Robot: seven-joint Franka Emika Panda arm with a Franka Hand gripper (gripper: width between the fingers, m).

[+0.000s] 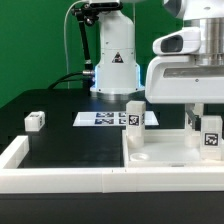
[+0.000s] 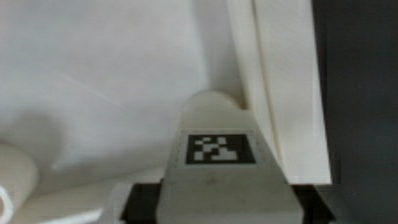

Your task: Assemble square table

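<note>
From the exterior view, the tool (image 1: 209,128) pinches a tagged leg block (image 1: 212,138) at the white square panel (image 1: 165,152), on the exterior view's right. A second leg block (image 1: 133,117) stands on that panel, and a third leg block (image 1: 35,121) lies on the black tabletop (image 1: 60,140). In the wrist view, the fingers (image 2: 146,203) press both sides of the tagged leg block (image 2: 217,150), just beside the panel's raised rim (image 2: 285,80).

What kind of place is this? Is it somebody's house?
Probably a robot lab, not a house: a white robot arm stands at a black table with a marker board and a tagged leg block.
</note>
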